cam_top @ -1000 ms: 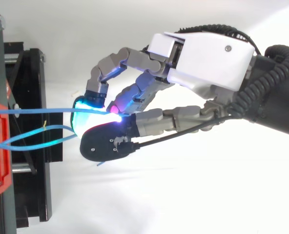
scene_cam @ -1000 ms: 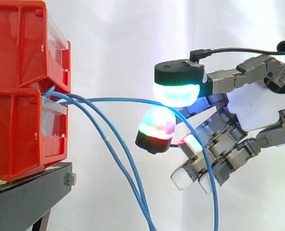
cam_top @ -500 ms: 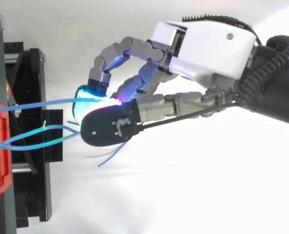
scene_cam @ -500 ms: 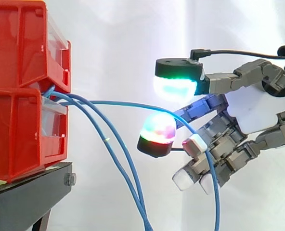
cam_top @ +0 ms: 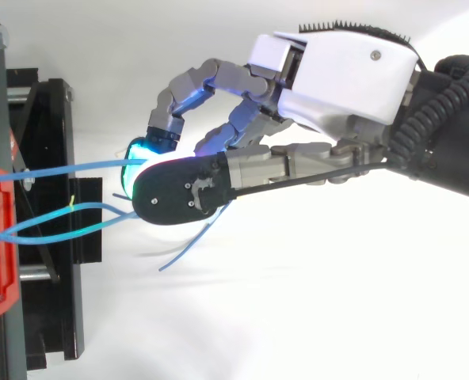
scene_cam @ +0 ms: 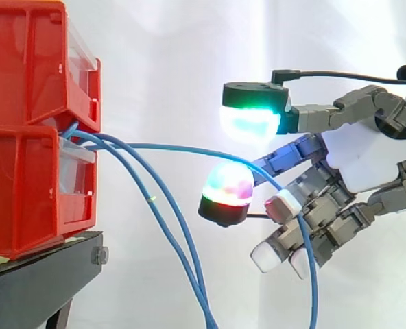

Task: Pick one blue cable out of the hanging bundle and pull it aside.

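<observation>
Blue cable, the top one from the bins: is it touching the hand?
Touching. In the side view the blue cable lies over the hand's multicoloured fingertip and bends down.

One blue cable [scene_cam: 189, 145] arches wide and level, then hangs down, apart from the drooping bundle [scene_cam: 152, 199].

top | hand [cam_top: 333, 79] curled round one blue cable [cam_top: 68, 169] | cable ran straight from red bin [cam_top: 7, 277] | other blue cables [cam_top: 92, 207] crossed below

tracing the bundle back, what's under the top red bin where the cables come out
Three blue cables emerge from the gap under the top red bin, just above the lower red bin. Where they start is hidden inside that gap.
</observation>
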Available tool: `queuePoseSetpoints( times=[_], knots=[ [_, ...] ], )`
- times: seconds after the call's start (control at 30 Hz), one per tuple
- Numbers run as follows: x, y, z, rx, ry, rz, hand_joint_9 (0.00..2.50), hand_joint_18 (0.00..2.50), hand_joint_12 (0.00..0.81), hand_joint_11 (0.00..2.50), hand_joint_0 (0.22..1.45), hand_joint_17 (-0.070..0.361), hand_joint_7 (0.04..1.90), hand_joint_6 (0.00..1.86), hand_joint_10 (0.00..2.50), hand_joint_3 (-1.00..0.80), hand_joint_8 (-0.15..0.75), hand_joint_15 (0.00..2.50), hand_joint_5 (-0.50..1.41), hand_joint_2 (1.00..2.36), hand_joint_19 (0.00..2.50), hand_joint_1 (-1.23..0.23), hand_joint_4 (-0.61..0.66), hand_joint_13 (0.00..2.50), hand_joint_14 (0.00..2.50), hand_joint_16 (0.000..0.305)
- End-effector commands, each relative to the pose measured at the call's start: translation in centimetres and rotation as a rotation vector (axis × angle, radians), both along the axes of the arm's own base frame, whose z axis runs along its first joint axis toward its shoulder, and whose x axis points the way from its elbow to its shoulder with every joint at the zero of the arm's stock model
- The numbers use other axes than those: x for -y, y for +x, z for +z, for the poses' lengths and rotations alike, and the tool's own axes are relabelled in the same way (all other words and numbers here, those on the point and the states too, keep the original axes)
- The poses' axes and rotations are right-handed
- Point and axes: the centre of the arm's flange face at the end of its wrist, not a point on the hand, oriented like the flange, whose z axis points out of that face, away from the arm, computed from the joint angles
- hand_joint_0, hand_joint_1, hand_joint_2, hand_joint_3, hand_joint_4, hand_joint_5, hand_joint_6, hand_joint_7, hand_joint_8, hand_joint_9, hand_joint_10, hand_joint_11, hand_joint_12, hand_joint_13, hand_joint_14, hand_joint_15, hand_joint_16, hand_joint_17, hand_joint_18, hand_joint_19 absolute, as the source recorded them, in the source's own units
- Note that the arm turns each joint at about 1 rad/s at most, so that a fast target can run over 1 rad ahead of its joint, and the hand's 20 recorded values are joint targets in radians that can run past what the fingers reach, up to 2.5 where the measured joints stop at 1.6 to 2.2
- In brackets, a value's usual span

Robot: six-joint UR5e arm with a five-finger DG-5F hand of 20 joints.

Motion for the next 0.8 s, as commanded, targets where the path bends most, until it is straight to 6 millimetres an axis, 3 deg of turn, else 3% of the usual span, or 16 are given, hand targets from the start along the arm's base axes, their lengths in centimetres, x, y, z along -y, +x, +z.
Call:
queuePoseSetpoints(
  times=[0.0, 0.1, 0.53, 0.77],
  knots=[
    [0.0, 0.0, 0.1, 0.002, 0.0, 0.0, 1.17, 0.73, 0.355, 0.96, 0.58, 0.116, 0.77, 0.9, 0.02, -0.42, 0.281, 0.51, -0.14, 1.01, 0.51, -0.52, 0.08, 0.8, 0.02, 0.052],
    [0.0, 0.1, 0.3, 0.006, 0.001, 0.0, 1.24, 0.73, 0.36, 1.07, 0.58, 0.116, 0.78, 0.9, 0.02, -0.42, 0.278, 0.52, -0.14, 1.01, 0.51, -0.52, 0.09, 0.83, 0.02, 0.052],
    [0.0, -0.1, 1.1, -0.011, 0.008, -0.004, 1.21, 0.74, 0.361, 1.05, 0.56, 0.12, 0.77, 0.9, 0.02, -0.43, 0.279, 0.53, -0.14, 1.01, 0.52, -0.55, 0.08, 0.83, 0.02, 0.053],
    [0.1, -0.3, 2.0, -0.029, 0.008, -0.007, 1.25, 0.77, 0.351, 1.08, 0.59, 0.117, 0.83, 0.95, 0.02, -0.19, 0.278, 0.53, -0.13, 1.02, 0.51, -0.68, 0.03, 0.86, 0.02, 0.052]
  ],
)
